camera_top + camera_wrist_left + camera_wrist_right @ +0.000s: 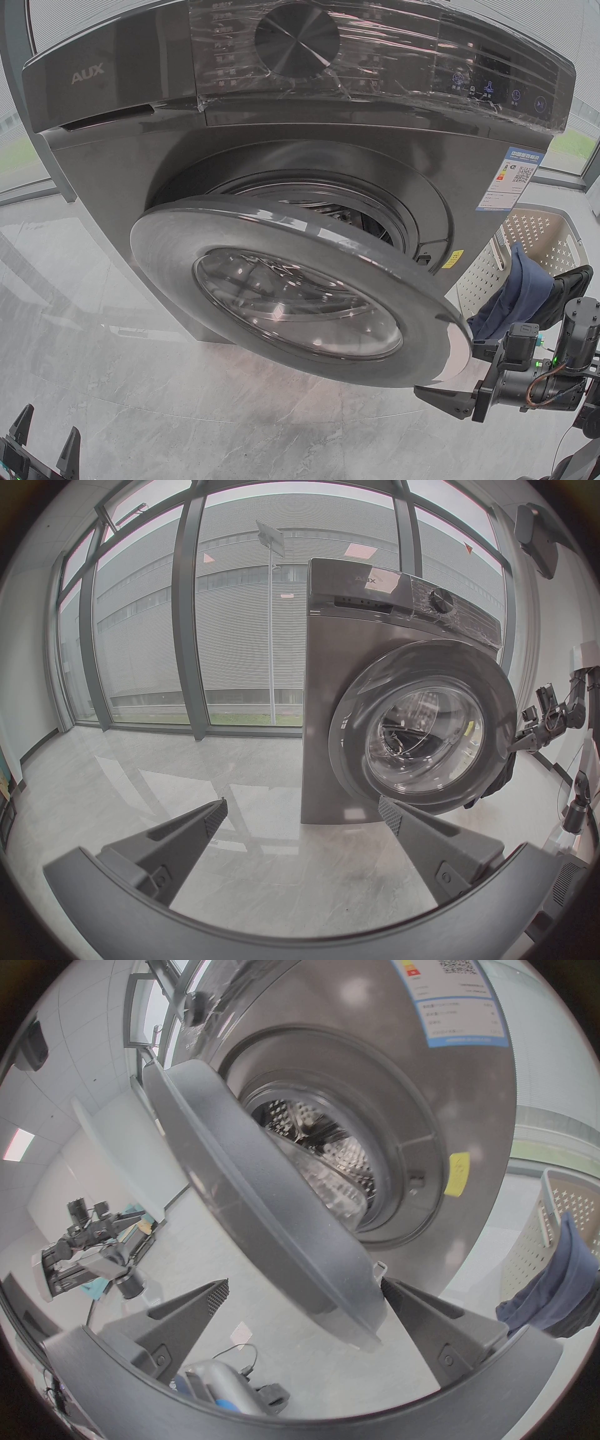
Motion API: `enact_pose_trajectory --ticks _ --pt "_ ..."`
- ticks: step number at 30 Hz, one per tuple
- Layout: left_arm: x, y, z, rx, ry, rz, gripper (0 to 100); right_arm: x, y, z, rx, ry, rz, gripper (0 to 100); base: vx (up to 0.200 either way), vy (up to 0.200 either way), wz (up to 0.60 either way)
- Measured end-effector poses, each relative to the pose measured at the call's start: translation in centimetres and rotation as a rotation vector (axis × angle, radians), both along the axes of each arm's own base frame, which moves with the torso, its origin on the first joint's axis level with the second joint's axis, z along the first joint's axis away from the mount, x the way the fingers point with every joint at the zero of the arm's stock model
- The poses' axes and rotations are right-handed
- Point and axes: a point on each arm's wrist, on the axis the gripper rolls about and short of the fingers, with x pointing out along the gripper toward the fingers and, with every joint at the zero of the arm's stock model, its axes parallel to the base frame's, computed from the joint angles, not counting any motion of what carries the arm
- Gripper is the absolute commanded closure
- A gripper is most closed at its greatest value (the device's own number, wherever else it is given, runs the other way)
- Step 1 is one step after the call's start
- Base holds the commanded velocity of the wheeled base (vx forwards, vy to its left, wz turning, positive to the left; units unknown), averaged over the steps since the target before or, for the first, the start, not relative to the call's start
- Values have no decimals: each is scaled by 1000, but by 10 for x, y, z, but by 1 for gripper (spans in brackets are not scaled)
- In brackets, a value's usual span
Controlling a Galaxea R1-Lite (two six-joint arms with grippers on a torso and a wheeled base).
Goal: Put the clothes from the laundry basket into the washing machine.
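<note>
The grey washing machine stands with its round glass door swung partway out, and the drum shows behind it. My right gripper is open at the door's free edge, one finger on each side of the rim. A white perforated laundry basket stands right of the machine. A blue garment and a black one hang over its rim. My left gripper is open and holds nothing, low at the left, far from the machine.
Glossy grey floor tiles stretch in front of the machine. Tall windows rise behind and to the left of it. The basket sits close against the machine's right side.
</note>
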Motion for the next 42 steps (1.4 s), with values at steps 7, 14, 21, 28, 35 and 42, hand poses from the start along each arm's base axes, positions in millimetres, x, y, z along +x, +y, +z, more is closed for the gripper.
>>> enact_pose_trajectory --ticks 7,14,21,28,35,42 --pt "0 0 0 0 0 0 0 0 0 0 0 -2 0 0 -29 0 0" --pt "0 0 0 0 0 -1 0 4 4 0 -1 -1 2 0 -200 0 0" --pt "0 0 0 0 0 -1 0 -1 10 -3 -9 13 41 0 -29 0 0" --pt "0 0 0 0 0 -1 0 -12 7 -15 -41 57 65 0 0 0 0" --pt "0 0 0 0 0 -1 0 -18 -11 -31 -128 83 22 0 0 0 0" --pt "0 0 0 0 0 0 0 -7 -30 -36 -165 86 -99 0 0 0 0"
